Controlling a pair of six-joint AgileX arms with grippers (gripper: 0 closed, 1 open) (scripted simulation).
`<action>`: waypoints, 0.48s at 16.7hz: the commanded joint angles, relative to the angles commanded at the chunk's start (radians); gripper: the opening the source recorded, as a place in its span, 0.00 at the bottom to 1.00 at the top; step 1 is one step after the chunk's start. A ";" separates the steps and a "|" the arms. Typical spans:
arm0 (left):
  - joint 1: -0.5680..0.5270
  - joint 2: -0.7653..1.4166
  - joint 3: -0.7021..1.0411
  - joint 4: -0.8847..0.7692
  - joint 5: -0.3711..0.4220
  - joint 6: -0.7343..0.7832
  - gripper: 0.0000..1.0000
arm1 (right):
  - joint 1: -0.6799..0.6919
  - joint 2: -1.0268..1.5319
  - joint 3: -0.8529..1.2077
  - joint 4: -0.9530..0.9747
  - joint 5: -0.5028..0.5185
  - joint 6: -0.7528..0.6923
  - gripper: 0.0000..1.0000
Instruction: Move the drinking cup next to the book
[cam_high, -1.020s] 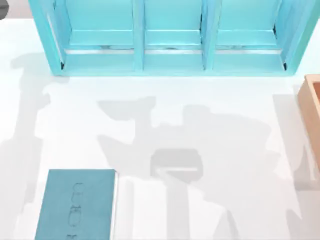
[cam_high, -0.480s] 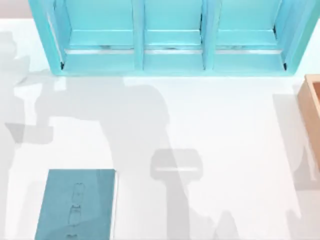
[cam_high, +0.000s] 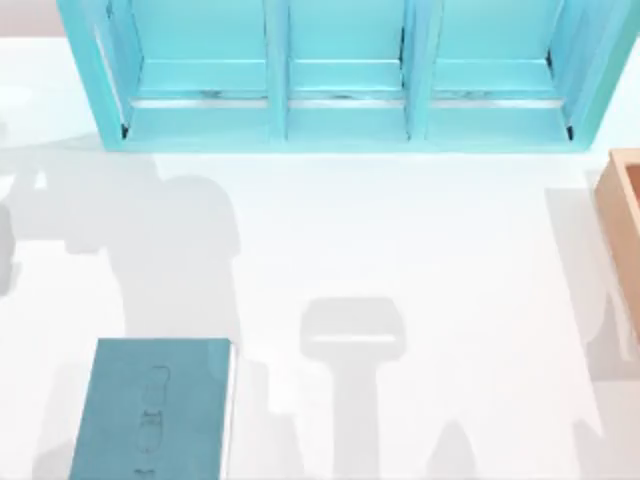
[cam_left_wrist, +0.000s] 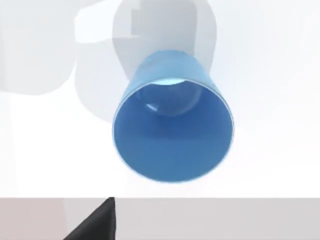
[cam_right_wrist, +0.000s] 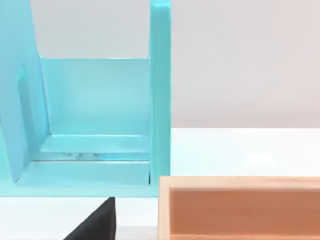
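One blue cup (cam_left_wrist: 172, 135) beneath left claw (cam_left_wrist: 95, 225)

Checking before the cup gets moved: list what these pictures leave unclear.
- Book: cut off by the top view's bottom edge.
- Wooden box: cut off by the top view's right edge; its inside cannot be made out.
- Blue cup: seen in the left wrist view; its distance from the book cannot be told.
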 joint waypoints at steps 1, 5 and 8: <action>0.003 0.005 0.009 -0.003 -0.001 0.004 1.00 | 0.000 0.000 0.000 0.000 0.000 0.000 1.00; 0.003 0.005 0.009 -0.003 -0.001 0.004 1.00 | 0.000 0.000 0.000 0.000 0.000 0.000 1.00; 0.000 0.016 0.022 -0.005 0.000 0.003 1.00 | 0.000 0.000 0.000 0.000 0.000 0.000 1.00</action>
